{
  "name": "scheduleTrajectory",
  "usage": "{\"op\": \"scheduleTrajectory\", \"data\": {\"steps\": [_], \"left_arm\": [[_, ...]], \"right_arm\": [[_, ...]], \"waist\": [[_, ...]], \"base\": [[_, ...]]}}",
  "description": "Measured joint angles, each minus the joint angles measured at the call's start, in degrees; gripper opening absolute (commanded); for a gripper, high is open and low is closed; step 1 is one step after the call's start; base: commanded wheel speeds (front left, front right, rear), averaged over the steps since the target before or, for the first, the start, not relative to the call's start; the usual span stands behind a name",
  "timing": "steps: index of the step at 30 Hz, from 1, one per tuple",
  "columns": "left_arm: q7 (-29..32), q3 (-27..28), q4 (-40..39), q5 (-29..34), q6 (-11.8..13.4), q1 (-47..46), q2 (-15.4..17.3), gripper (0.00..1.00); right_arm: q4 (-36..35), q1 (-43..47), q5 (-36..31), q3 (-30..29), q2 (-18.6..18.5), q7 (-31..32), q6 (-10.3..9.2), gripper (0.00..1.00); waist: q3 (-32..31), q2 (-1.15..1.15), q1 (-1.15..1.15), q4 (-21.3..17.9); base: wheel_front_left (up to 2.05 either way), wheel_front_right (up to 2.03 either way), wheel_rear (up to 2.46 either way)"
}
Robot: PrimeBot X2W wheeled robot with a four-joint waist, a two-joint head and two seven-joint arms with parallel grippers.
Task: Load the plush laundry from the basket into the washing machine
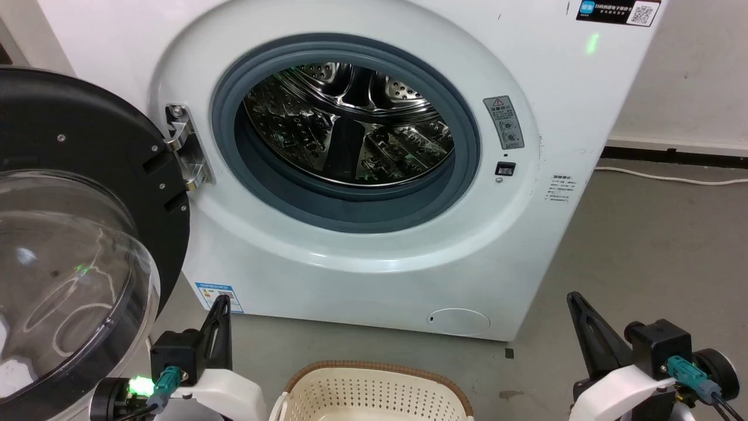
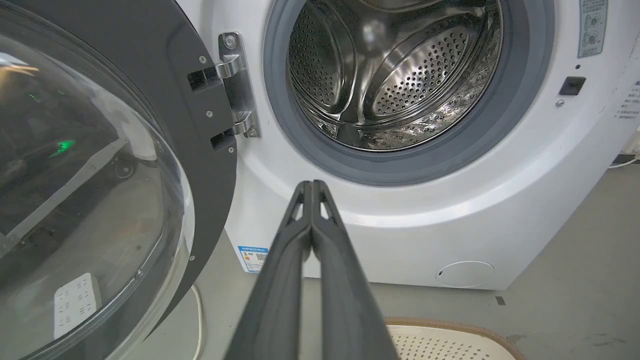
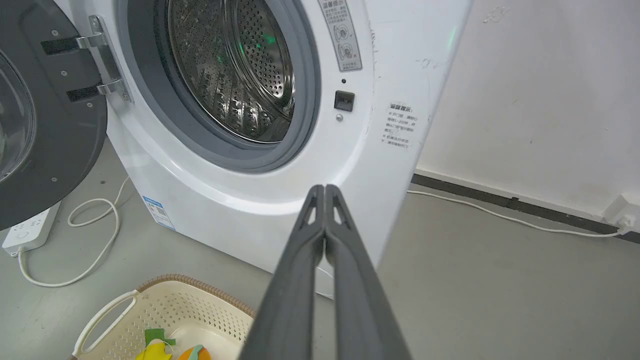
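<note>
Grey floor (image 1: pixel 643 263). Closed tight, empty: left pincer (image 2: pixel 312 187), right pincer (image 3: pixel 325 191). Might knock round black-framed door (image 1: pixel 87 117) reaching orange-yellow plush toy (image 3: pixel 150 352).

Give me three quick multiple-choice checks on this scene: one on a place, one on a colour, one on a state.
1. Where is the plush laundry?
A. in the drum
B. in the basket
C. on the floor
2. What colour is the washing machine's gasket?
A. red
B. grey
C. yellow
3. How is the door?
A. shut
B. taken off
C. swung open
Answers: 1 B, the right wrist view shows it lying in the basket; 2 B, a grey ring surrounds the opening; 3 C, it hangs on its hinge, clear of the opening.
</note>
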Motion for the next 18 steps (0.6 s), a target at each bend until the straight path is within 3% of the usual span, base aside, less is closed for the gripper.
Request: {"op": "scheduleTrajectory", "data": {"steps": [18], "left_arm": [[0.00,-0.01,0.00,0.00,0.00,0.00,0.00,0.00]], "right_arm": [[0.00,0.00,0.00,-0.01,0.00,0.00,0.00,0.00]], "waist": [[0.00,0.00,0.00,0.00]], "base": [[0.00,0.00,0.00]]}}
